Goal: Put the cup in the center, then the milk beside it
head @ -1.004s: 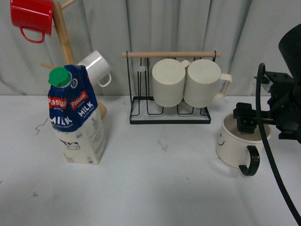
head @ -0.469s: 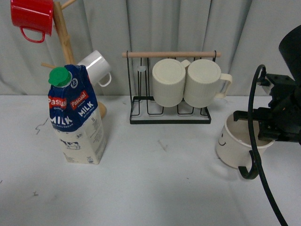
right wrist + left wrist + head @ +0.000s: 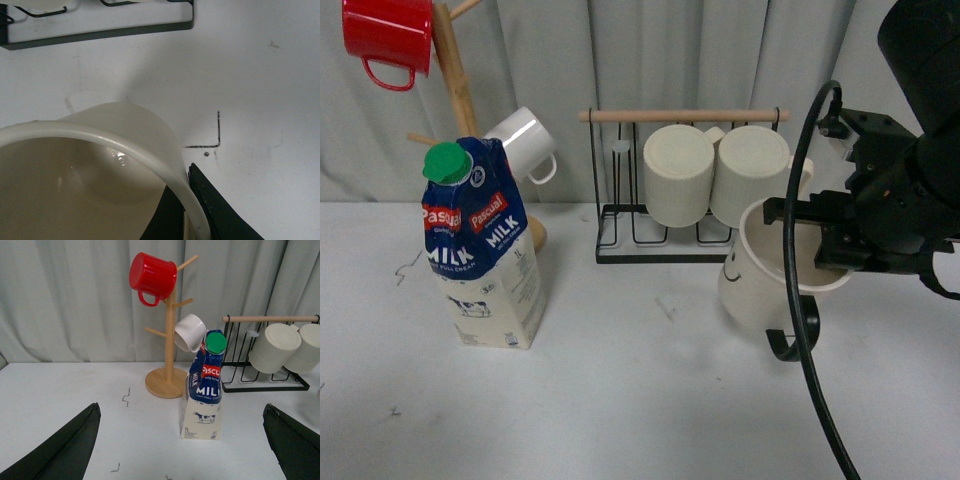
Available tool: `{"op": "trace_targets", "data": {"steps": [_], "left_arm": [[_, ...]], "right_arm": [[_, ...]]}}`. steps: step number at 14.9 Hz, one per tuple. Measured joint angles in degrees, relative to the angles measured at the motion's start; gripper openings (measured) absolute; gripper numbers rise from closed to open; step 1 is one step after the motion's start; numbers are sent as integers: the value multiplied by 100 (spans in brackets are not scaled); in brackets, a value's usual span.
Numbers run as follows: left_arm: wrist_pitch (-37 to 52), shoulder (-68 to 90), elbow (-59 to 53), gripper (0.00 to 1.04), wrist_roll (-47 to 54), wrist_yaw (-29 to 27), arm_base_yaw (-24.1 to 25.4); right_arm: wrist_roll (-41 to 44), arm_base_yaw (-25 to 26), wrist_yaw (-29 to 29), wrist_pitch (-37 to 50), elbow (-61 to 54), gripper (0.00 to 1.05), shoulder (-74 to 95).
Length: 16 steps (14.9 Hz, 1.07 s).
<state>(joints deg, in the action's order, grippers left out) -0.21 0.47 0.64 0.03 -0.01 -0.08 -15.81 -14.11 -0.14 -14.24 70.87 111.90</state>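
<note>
One side of the cup (image 3: 755, 282) hides behind the right claw (image 3: 827, 250) clamping it; the left claw (image 3: 181, 410) gapes.

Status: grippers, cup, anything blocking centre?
Left gripper open, empty. Right gripper shut on cup rim, cup looks lifted, right of centre. Milk upright far left, rack behind; neither in the path.

White table (image 3: 620, 400), milk carton (image 3: 485, 260) standing left, wooden mug tree (image 3: 455, 90) behind it, black wire rack (image 3: 650, 257) at back
</note>
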Motion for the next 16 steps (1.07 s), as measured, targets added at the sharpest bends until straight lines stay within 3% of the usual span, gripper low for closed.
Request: {"op": "trace_targets", "data": {"steps": [11, 16], "left_arm": [[0, 0, 0, 98, 0, 0, 0], [0, 0, 0, 98, 0, 0, 0]], "right_arm": [[-544, -807, 284, -256, 857, 3, 981], [-608, -879, 452, -374, 1043, 3, 1285]]}}
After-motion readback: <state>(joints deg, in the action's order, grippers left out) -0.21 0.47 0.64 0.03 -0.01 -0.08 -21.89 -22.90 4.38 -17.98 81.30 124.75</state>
